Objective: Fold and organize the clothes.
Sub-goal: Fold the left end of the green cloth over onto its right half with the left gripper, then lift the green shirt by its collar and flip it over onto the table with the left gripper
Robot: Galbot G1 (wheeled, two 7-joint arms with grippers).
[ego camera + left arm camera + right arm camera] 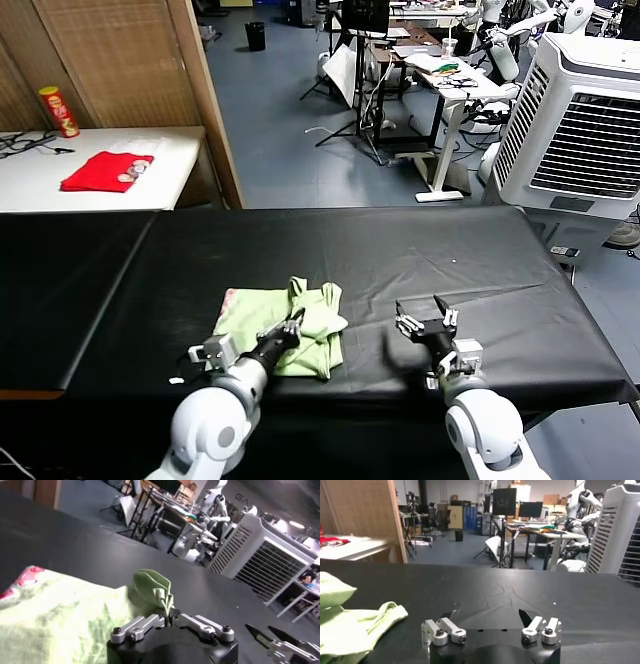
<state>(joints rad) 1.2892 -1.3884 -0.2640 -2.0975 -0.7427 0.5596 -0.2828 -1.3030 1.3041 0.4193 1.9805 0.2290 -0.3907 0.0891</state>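
Note:
The pale green T-shirt lies bunched and partly folded on the black table, left of centre near the front edge. My left gripper sits over the shirt's middle, shut on a raised fold of the fabric. In the left wrist view its jaws pinch that green fold, the shirt spreads beside it, and the red patch shows at the shirt's far edge. My right gripper is open and empty over bare table right of the shirt. It is open in the right wrist view, with the shirt off to one side.
A small red folded garment and a red-and-yellow can sit on the white side table at back left. A wooden partition stands behind. A large white air cooler stands at the table's right rear.

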